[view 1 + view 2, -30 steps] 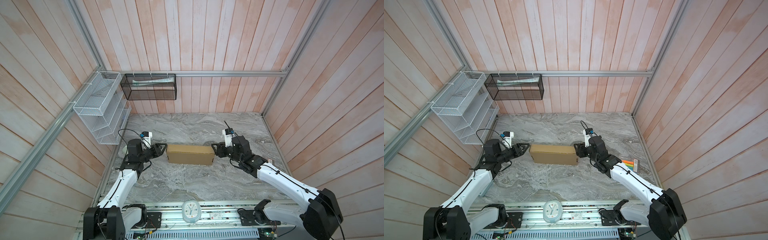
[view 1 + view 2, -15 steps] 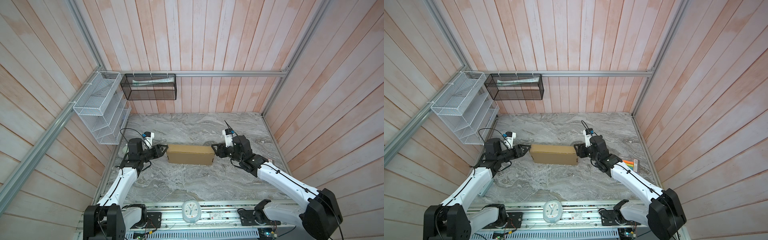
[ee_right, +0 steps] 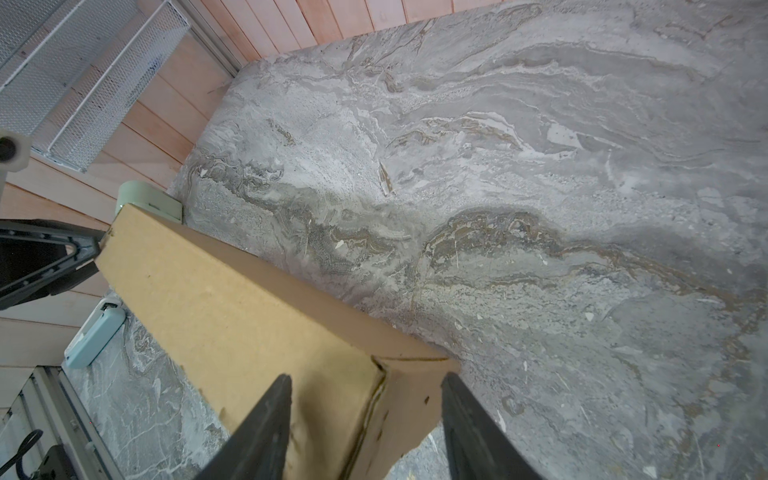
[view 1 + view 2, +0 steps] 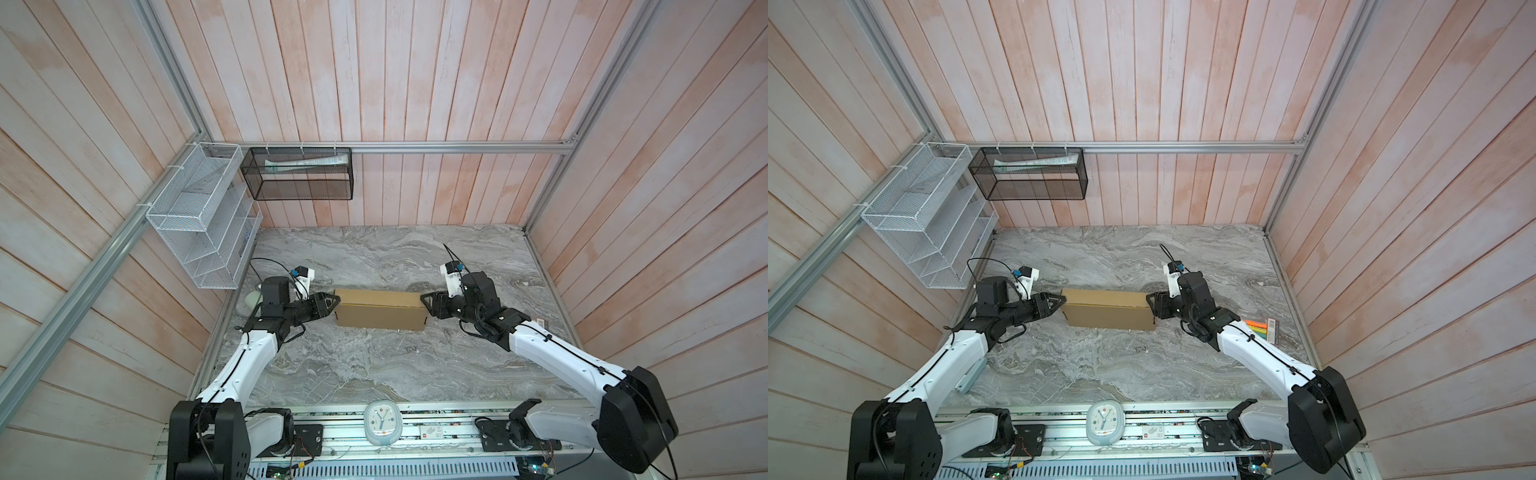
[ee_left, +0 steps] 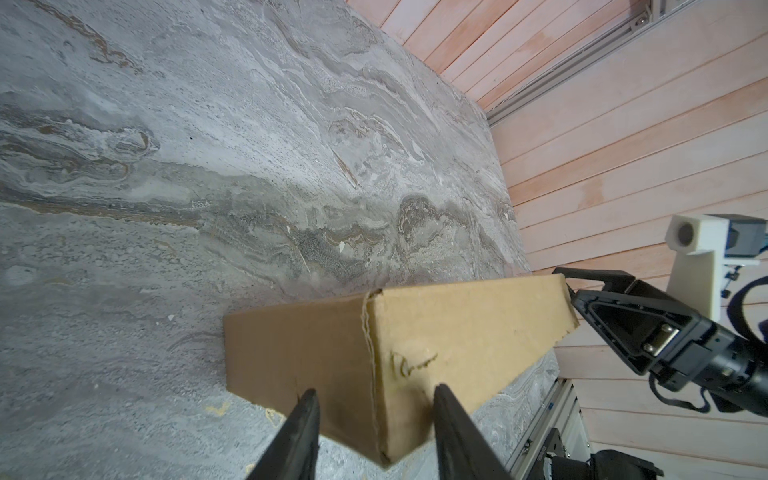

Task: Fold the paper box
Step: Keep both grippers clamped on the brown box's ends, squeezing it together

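One paper box (image 4: pixel 380 311), brown corrugated, closed into a shallow oblong, lies flat on the marble surface (image 4: pixel 374 365) straight beyond the clock (image 4: pixel 381 423).
One left gripper (image 4: pixel 336 300), beyond-left of the clock at the box's end. Its fingers (image 5: pixel 299 436) sit part-open astride the corner, slightly narrower than a second ago, with no clamp visible.
One right gripper (image 4: pixel 424 305), beyond-right of the clock, has fingers likewise apart, unchanged.
The box is unmoved; folding looks nearly finished, probably squaring the ends.
Two wall racks (image 4: pixel 199 224) hang beyond the clock.
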Robot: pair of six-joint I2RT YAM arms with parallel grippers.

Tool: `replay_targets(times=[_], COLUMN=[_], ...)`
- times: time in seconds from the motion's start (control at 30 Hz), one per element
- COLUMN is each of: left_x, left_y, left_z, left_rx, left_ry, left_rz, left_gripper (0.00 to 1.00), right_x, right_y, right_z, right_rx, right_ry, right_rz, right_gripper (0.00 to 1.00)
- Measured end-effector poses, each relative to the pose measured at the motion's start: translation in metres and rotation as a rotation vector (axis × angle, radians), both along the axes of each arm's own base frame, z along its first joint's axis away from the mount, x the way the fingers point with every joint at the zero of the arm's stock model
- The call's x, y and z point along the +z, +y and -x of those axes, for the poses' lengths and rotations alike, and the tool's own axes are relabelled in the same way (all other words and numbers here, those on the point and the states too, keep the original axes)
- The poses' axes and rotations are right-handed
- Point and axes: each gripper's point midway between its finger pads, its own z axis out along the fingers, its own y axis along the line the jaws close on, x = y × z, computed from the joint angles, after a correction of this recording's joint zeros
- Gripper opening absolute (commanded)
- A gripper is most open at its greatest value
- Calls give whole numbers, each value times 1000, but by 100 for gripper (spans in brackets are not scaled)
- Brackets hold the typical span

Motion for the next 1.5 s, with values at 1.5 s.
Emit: replay_targets(times=[1.5], left_x=[0], left_y=[-10], left_z=[8], left_rx=[8], left_ry=[-8], left_rz=[-36], left_gripper=[38], right_x=[-1], right_y=[5], right_z=[6], right_rx=[47], right_ry=[-17], right_rz=[-49], right_gripper=[36])
